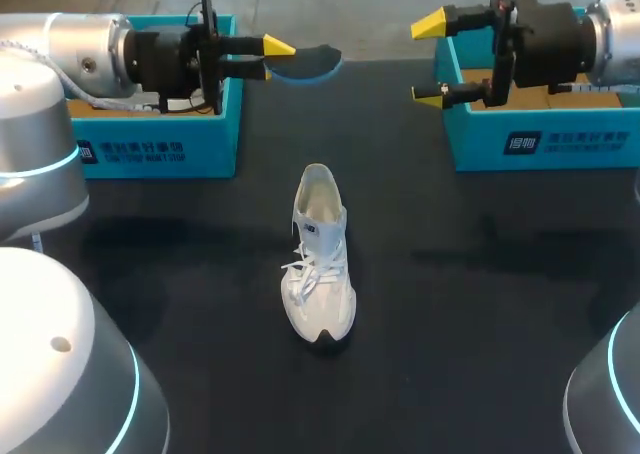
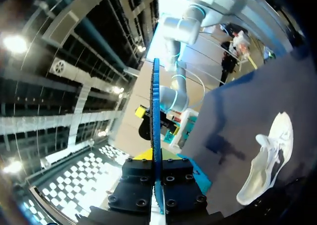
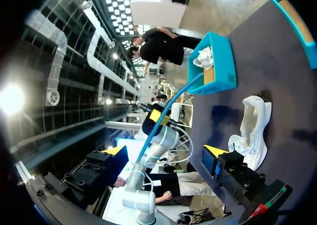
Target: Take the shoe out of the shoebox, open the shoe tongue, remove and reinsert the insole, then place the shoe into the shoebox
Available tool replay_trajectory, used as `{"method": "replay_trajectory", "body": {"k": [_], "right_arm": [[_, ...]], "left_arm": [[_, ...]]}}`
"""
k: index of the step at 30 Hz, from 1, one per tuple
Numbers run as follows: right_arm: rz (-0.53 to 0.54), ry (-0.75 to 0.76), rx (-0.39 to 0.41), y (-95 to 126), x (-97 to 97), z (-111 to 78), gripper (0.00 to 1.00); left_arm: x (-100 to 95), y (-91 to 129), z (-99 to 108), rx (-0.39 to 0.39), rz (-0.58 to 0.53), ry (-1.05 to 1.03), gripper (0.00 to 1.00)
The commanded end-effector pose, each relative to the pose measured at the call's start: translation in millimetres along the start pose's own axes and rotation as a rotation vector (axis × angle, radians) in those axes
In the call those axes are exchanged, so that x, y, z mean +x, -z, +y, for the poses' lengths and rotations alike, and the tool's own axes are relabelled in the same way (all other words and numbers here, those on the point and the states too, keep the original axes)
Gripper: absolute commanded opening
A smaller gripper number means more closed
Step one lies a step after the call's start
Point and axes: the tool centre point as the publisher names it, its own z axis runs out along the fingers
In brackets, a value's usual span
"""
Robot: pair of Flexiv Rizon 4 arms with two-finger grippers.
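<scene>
A white shoe stands upright on the black table at its middle, toe toward the front edge. It also shows in the wrist views. My left gripper hangs above the table's back left, shut on the middle of a blue insole. The insole juts toward the middle. In the left wrist view the insole appears edge-on between the closed fingers of the left gripper. My right gripper hovers open and empty at the back right, facing the insole.
A teal shoebox sits at the back left under my left arm, with something white inside. A second teal box sits at the back right below my right arm. The shoe stands apart from both boxes.
</scene>
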Motion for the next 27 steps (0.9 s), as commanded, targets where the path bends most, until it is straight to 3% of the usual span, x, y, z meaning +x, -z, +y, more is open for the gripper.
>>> {"method": "replay_trajectory", "body": {"k": [1, 5, 27], "right_arm": [[-0.001, 0.000, 0.000, -1, -0.4, 0.5, 1.00], [-0.001, 0.000, 0.000, -1, -0.4, 0.5, 1.00], [-0.001, 0.000, 0.000, -1, -0.4, 0.5, 1.00]], "left_arm": [[-1.8, -2, -3, -0.075, 0.057, 0.858, 0.00], [-14.7, -4, -5, 0.066, -0.023, 1.319, 0.00], [-14.7, -4, -5, 0.066, -0.023, 1.319, 0.00]]}}
